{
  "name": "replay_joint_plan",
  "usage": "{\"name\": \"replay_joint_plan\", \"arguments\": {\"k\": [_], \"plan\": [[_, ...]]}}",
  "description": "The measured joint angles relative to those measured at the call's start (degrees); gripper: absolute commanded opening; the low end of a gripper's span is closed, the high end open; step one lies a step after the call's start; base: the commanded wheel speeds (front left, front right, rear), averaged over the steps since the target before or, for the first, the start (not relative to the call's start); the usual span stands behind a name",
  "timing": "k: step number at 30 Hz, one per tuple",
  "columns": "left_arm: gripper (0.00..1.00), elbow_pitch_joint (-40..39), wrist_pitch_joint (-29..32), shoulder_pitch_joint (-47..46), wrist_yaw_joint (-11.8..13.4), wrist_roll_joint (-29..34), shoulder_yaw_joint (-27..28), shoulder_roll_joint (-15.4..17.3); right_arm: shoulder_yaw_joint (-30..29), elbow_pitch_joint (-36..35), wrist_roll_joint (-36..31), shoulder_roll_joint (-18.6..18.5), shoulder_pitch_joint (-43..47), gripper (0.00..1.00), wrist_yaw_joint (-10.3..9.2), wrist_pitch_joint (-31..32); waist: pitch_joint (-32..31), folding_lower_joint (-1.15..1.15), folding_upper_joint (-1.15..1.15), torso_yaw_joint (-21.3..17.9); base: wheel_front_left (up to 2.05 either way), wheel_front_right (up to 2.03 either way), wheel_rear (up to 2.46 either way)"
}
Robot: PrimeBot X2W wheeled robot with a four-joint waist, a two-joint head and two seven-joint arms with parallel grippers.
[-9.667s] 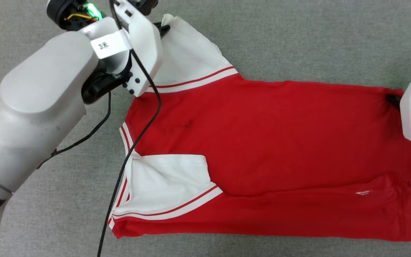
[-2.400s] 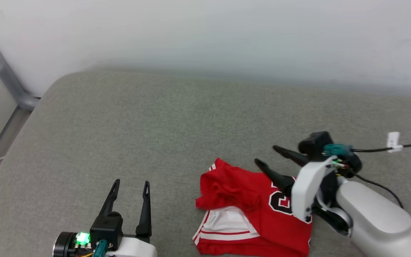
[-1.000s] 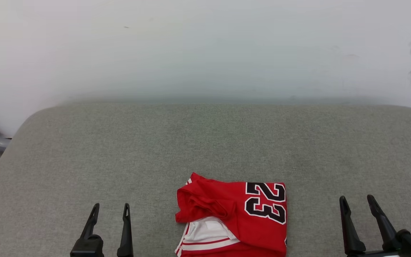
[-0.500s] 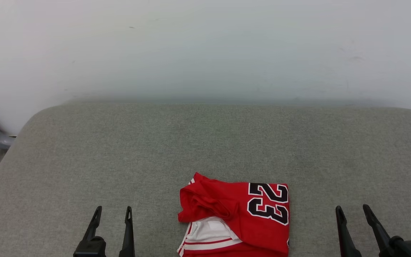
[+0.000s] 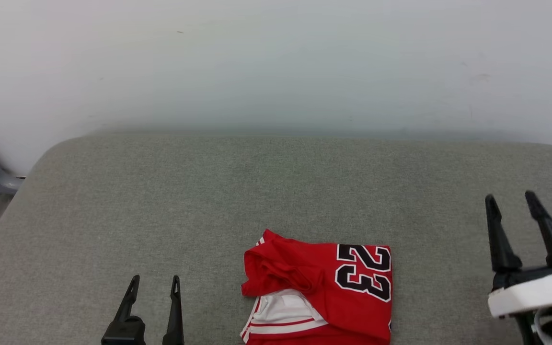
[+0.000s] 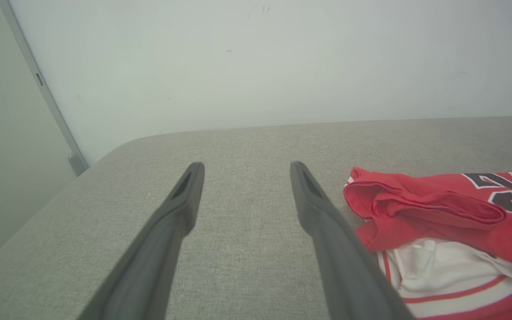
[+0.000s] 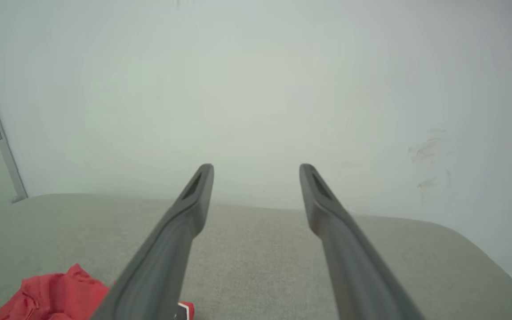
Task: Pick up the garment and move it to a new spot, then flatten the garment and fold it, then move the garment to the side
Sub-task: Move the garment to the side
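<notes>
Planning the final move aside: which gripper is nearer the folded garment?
Left. The left gripper sits open just off the left edge of the garment. The right gripper, also open, stands farther off on the garment's right side.

The head view looks forward and down across the cushion (image 5: 161, 201) to the far wall (image 5: 276, 62). Both wrist views sit low over the cushion, facing that wall. All three share the shirt (image 5: 314, 270), cushion and wall.
</notes>
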Motion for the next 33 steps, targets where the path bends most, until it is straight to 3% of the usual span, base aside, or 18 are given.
{"name": "replay_joint_plan", "arguments": {"k": [7, 13, 20, 26, 33], "plan": [[1.00, 0.31, 0.00, -1.07, -0.11, 0.01, -0.44, -0.07, 4.38, 0.64, 6.06, -6.32, -12.14, 1.00, 0.00, 8.32, 0.92, 0.00, 0.00, 0.81, 0.00, 0.00, 0.00], [1.00, 0.32, 0.00, -1.26, -0.18, 0.02, -0.57, -0.07, 12.94, 3.28, 15.05, -10.78, -19.53, 1.00, 0.00, 21.06, 1.71, 0.00, 0.00, 1.01, 0.00, 0.00, 0.00], [1.00, 0.33, 0.00, -1.80, -0.01, 0.01, -0.96, -0.18, 21.18, 7.31, 24.75, -14.60, -21.46, 1.00, 0.00, 37.28, 2.31, 0.00, 0.00, 1.57, 0.00, 0.00, 0.00], [1.00, 0.24, 0.00, -2.12, -0.01, 0.00, -1.80, -0.42, 23.23, 11.05, 31.48, -15.30, -20.01, 1.00, 0.00, 45.73, 3.20, 0.00, 0.00, 2.80, 0.00, 0.00, 0.00], [1.00, 0.23, 0.00, -3.53, 0.01, -0.14, -2.24, -0.64, 24.97, 15.10, 33.56, -14.33, -18.00, 1.00, 0.00, 48.94, 5.88, 0.00, 0.00, 4.06, 0.00, 0.00, 0.00]]}}
